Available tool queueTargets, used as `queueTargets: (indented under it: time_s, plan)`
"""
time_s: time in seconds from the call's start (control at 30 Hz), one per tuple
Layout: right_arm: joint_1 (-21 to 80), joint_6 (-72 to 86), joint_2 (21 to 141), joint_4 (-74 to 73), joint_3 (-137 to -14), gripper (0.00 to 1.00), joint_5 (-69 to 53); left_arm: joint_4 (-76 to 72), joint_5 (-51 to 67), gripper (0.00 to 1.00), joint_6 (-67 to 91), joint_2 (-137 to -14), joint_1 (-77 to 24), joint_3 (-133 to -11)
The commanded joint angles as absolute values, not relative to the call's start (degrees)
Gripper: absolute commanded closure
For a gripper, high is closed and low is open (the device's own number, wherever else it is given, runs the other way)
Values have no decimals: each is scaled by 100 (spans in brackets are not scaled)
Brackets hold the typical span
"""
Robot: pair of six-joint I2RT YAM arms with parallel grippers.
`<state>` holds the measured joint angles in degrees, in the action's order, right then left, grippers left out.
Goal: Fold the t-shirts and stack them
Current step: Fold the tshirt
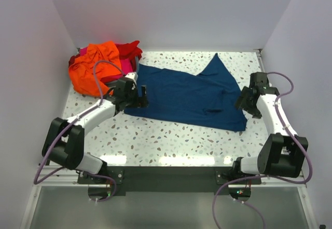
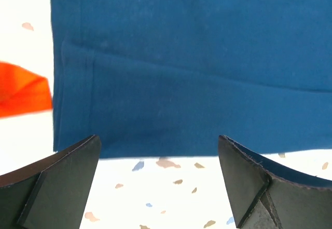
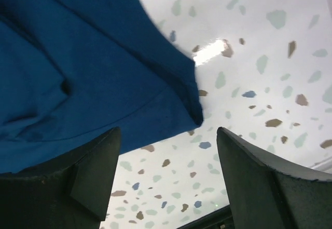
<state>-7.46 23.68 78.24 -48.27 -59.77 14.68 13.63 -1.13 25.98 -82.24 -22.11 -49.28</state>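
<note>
A navy blue t-shirt (image 1: pixel 187 96) lies spread out, wrinkled, across the middle of the table; no print shows. A heap of orange (image 1: pixel 93 68), red (image 1: pixel 129 48) and magenta pink (image 1: pixel 126 64) t-shirts sits at the back left. My left gripper (image 1: pixel 139 98) is open and empty, hovering at the navy shirt's left hem (image 2: pixel 155 130); an orange corner (image 2: pixel 23 91) shows at its left. My right gripper (image 1: pixel 245 103) is open and empty just off the navy shirt's right corner (image 3: pixel 176 94).
The table is white terrazzo (image 1: pixel 171 140) with white walls on three sides. The arm bases sit on a dark rail (image 1: pixel 166 172) at the near edge. The front strip of table and the back right corner (image 1: pixel 244 63) carry no cloth.
</note>
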Motion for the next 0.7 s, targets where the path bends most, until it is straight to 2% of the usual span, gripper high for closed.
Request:
queueTargets:
  time_s: [0.0, 0.23, 0.57, 0.67]
  plan:
    - [-747, 2224, 7716, -4387, -5898, 21, 354, 1161, -80, 0, 2672, -8682, -2197, -5238]
    - [-668, 2373, 8287, -3534, -5397, 21, -738, 458, 325, 0, 2725, -9579, -2197, -5396]
    - [-747, 2540, 9561, -3498, -5353, 21, -492, 141, 317, 0, 2821, -9712, -2285, -4852]
    - [-975, 2645, 9537, -3516, -5169, 20, -448, 88, 273, 0, 2874, -9633, -2399, -4580]
